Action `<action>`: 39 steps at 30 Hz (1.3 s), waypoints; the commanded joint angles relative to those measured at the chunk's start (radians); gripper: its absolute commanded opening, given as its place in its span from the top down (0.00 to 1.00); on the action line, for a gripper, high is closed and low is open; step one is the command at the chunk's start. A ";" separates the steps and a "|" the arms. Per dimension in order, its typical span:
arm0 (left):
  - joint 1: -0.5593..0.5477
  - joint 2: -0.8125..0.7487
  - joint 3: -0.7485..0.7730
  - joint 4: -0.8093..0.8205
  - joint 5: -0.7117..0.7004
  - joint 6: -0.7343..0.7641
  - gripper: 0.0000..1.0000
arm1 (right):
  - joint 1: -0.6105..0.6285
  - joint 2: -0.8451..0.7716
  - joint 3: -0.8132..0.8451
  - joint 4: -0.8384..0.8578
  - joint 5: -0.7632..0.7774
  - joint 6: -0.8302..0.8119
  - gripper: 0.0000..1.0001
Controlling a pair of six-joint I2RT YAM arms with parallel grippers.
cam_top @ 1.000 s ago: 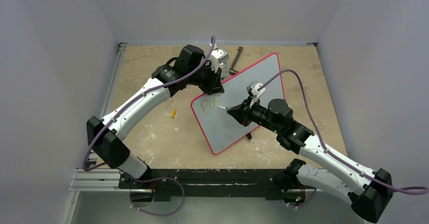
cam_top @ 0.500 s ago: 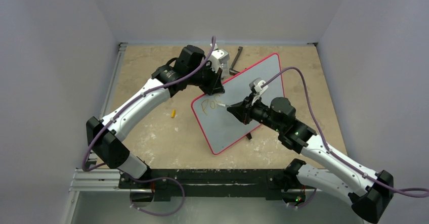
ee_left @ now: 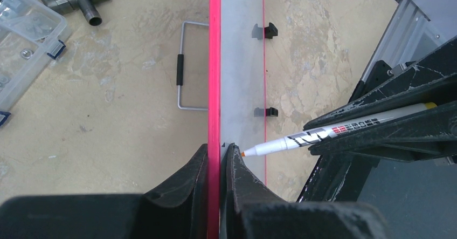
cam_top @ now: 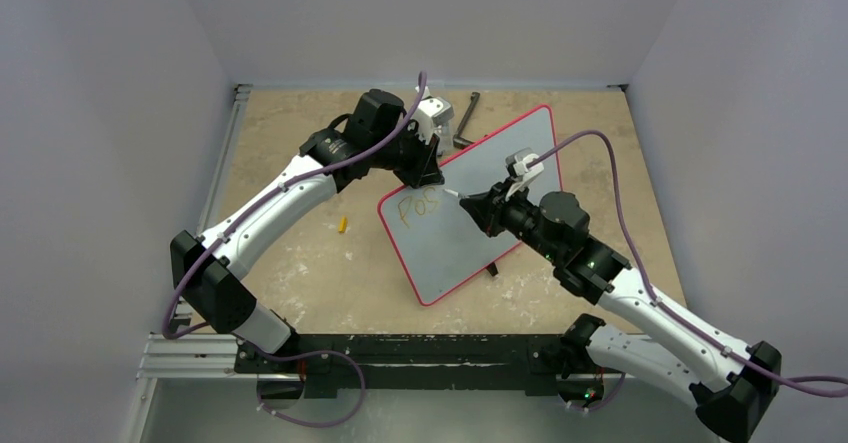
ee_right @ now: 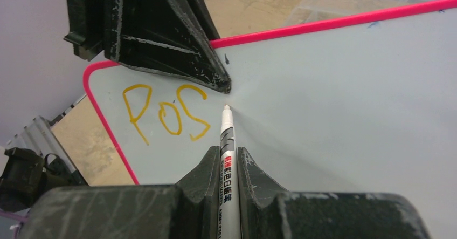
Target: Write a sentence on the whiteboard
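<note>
Tan bench | left end effector clamped whiteboard rim just above lettering | right end effector gripped marker, tip just right of lettering, blank board beyond

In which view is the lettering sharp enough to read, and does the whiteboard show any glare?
Right wrist view: the lettering is sharp and reads "Pos"; the whiteboard looks evenly grey, without bright glare. Top external view: soft, even light, but the lettering is small and harder to read. Left wrist view: the whiteboard is seen edge-on, so no lettering shows.
</note>
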 commanded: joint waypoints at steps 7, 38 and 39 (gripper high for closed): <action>-0.019 0.007 -0.032 -0.104 -0.050 0.074 1.00 | -0.004 0.031 0.061 0.024 0.087 -0.003 1.00; -0.018 0.001 -0.032 -0.103 -0.049 0.073 1.00 | -0.003 0.004 0.000 -0.085 0.031 0.009 1.00; -0.019 0.001 -0.032 -0.103 -0.049 0.072 1.00 | -0.003 0.001 -0.003 -0.088 0.035 0.010 1.00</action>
